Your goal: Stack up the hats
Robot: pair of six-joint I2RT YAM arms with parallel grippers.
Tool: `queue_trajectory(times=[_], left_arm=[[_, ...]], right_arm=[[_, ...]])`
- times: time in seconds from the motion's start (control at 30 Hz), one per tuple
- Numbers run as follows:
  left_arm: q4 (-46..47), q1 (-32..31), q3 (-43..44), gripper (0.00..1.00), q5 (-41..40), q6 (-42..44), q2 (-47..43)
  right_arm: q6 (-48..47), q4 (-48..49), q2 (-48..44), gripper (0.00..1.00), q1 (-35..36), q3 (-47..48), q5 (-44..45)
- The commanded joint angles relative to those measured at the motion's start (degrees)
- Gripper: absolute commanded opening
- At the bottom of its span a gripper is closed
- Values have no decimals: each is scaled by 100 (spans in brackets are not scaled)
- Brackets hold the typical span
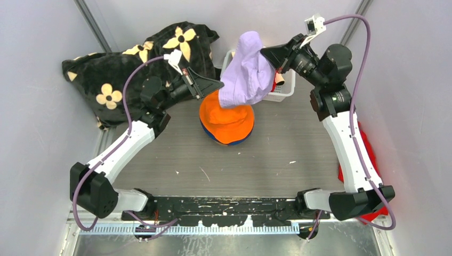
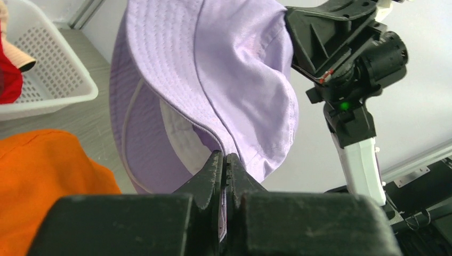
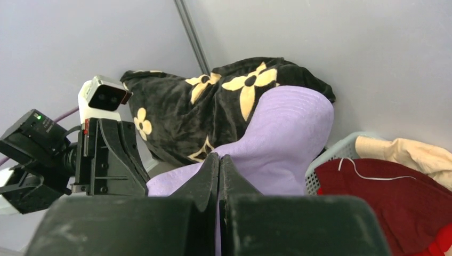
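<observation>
The left pincer and right pincer are both clamped on the brim of the lilac hat, which hangs between them just above and behind the orange hat on the counter.

Plain grey walls enclose a ribbed grey tabletop under soft even light

No words, numbers, labels or signs can be read in any of the views.
</observation>
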Motion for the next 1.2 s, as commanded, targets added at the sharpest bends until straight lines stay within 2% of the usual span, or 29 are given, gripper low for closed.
queue_trajectory(times=[0.0, 0.3, 0.47, 0.63, 0.83, 1.17], left_arm=[[57, -146, -55, 0, -216, 130, -35], [93, -860, 248, 0, -604, 273, 218], [69, -1187, -120, 0, -1132, 418, -34], [-180, -1213, -881, 0, -1764, 706, -762], [-772, -1204, -1180, 0, -2349, 1415, -1388], [-1147, -858, -1361, 0, -2534, 1674, -1692]], right_arm=[[-280, -170, -403, 1, 22, -161, 369], [-612, -829, -823, 1, 13, -201, 838], [-697, -1208, -842, 1, 20, -166, 756], [-621, -1215, -769, 1, 18, -465, 472], [-354, -666, -547, 1, 27, -885, 136], [-231, -364, 109, 1, 193, -693, -65]])
